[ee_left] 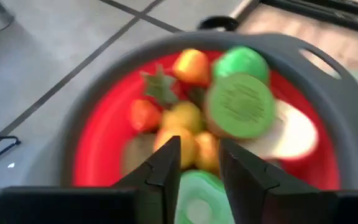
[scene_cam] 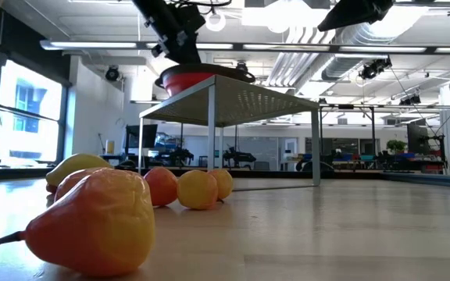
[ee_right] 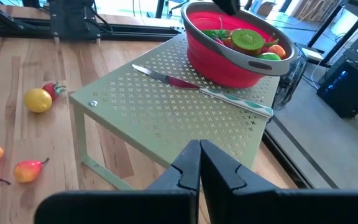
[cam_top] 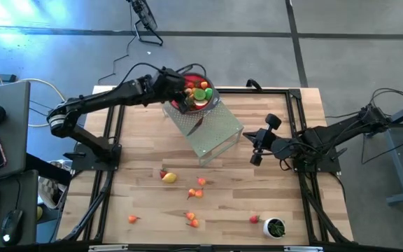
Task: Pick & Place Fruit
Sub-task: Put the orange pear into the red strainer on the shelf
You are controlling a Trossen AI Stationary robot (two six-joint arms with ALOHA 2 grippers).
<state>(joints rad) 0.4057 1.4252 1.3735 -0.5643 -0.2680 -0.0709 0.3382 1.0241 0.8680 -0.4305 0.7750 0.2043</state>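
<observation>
A red bowl (cam_top: 196, 96) (ee_right: 235, 53) with a grey rim stands on the far end of a perforated metal stand (cam_top: 208, 133). It holds several toy fruit pieces (ee_left: 188, 115), among them a green kiwi slice (ee_left: 240, 106). My left gripper (ee_left: 199, 149) (cam_top: 187, 89) hovers over the bowl, open by a narrow gap, and I see nothing pinched between its fingers. More fruit lies on the table: a yellow lemon (cam_top: 168, 177) (ee_right: 38, 99) and small orange and red pieces (cam_top: 193, 194). My right gripper (ee_right: 199, 146) (cam_top: 256, 155) waits shut, right of the stand.
A silver knife (ee_right: 185, 83) lies on the stand beside the bowl. A small white cup with green contents (cam_top: 275, 227) stands near the front right edge, a red piece (cam_top: 255, 219) beside it. Black frame rails (cam_top: 296, 133) run along the table's sides.
</observation>
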